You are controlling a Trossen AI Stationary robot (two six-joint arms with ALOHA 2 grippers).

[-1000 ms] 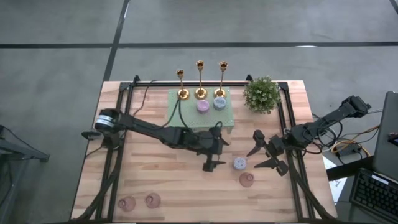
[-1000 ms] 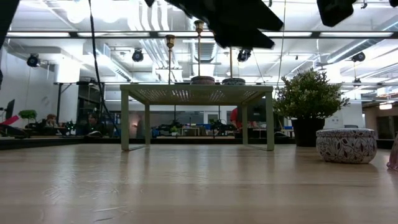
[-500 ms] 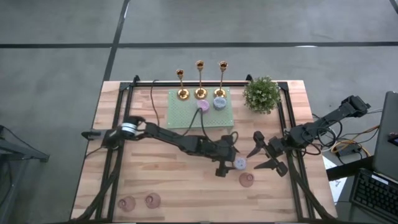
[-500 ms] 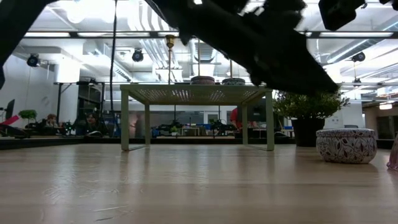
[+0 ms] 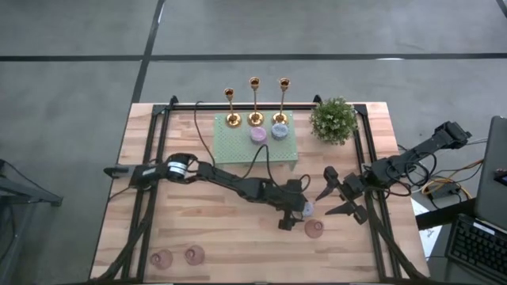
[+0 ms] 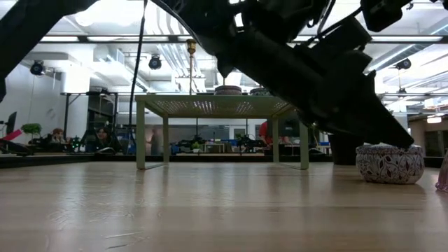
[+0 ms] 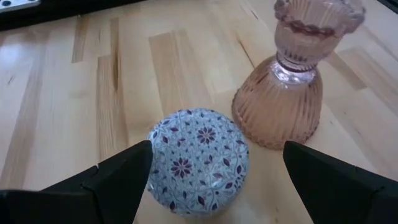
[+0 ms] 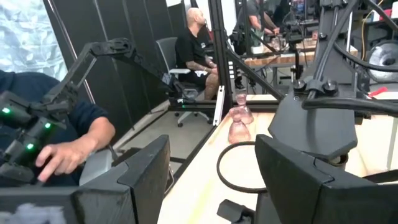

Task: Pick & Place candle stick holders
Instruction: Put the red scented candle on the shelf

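A small round holder with a lilac-blue flower pattern [image 7: 198, 158] stands on the table right of centre, also in the high view [image 5: 306, 208] and low view [image 6: 390, 163]. My left gripper [image 5: 296, 207] is open just above it, one finger [image 7: 124, 177] on each side, touching nothing. A pink ribbed glass holder [image 7: 289, 87] stands just beyond, toward the near edge [image 5: 314, 228]. Three gold candlesticks [image 5: 255, 103] and two small round holders [image 5: 268, 133] stand on the pale green stand [image 5: 238, 146]. My right gripper [image 5: 337, 194] waits open at the table's right.
A bushy potted plant [image 5: 333, 119] stands at the far right. Two more pink holders [image 5: 178, 256] stand at the near left corner. A black cable [image 5: 261, 154] trails over the stand's near edge. A person's hand [image 8: 68, 152] shows beside the table in the right wrist view.
My left gripper has gone from the near edge of the green stand toward the table's right and near edges and down, and now stands over the patterned round holder. The holders have not moved.
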